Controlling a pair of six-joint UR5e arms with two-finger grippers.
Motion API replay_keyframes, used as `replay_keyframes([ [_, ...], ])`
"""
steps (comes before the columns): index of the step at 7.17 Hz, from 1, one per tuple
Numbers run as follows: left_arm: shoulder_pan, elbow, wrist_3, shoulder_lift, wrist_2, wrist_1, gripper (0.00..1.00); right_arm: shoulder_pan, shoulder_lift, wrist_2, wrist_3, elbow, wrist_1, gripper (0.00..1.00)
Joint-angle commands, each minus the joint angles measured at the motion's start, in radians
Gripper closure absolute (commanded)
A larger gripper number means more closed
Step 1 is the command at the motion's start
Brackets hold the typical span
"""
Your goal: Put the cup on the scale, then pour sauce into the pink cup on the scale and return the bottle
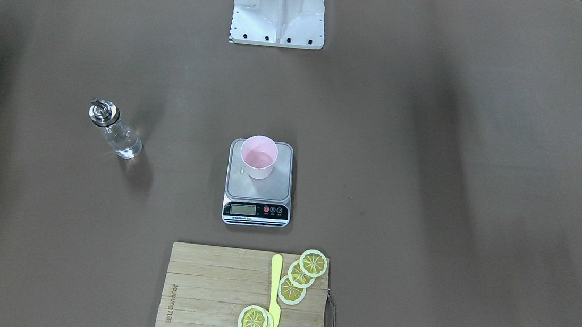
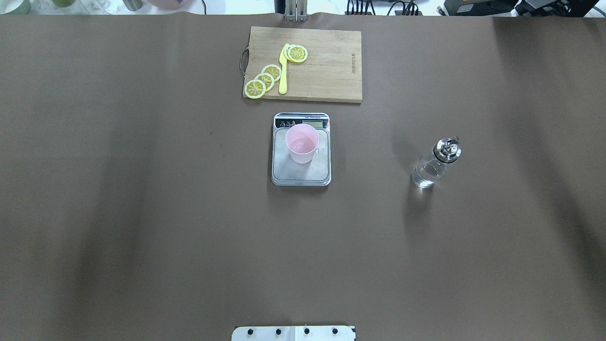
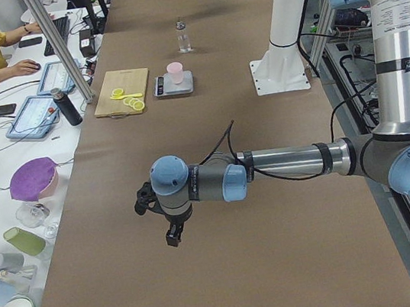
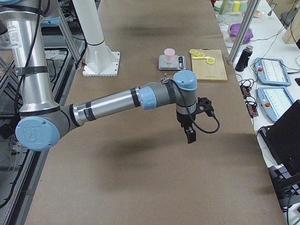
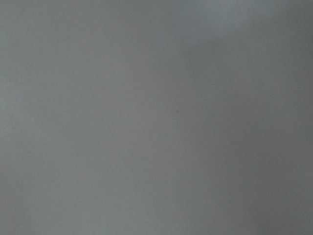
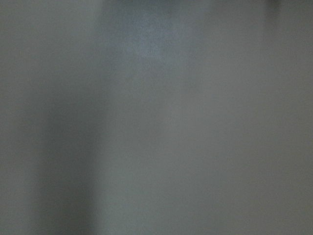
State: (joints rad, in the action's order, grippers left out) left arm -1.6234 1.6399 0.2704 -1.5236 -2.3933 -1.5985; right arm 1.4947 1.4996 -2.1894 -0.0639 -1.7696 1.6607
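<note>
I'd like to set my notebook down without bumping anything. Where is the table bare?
Wide bare table lies on the robot's left of the scale, and between scale and bottle. It is crowded where cup, scale and cutting board sit close together.

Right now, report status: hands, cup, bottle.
Left hand, right hand hang over table, far from scale; open or shut unclear. Cup on scale, liquid inside. Bottle upright, standing apart.
</note>
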Motion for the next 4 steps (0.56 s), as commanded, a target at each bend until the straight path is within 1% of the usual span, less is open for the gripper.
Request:
replay_keyframes([
  [1,-0.039,0.0,-0.012,0.005,-0.001,0.016,0.0,0.028,0.013,-0.096,-0.047,0.001,0.096,0.0],
  [2,-0.047,0.009,-0.076,-0.01,-0.006,0.009,0.0,0.035,0.025,-0.111,-0.048,-0.002,0.1,0.0],
  [3,-0.061,0.021,-0.073,-0.01,-0.007,-0.004,0.0,0.033,0.024,-0.113,-0.048,0.001,0.093,0.0],
  [4,-0.065,0.023,-0.082,0.005,-0.004,-0.128,0.0,0.035,0.022,-0.113,-0.048,-0.004,0.094,0.0],
])
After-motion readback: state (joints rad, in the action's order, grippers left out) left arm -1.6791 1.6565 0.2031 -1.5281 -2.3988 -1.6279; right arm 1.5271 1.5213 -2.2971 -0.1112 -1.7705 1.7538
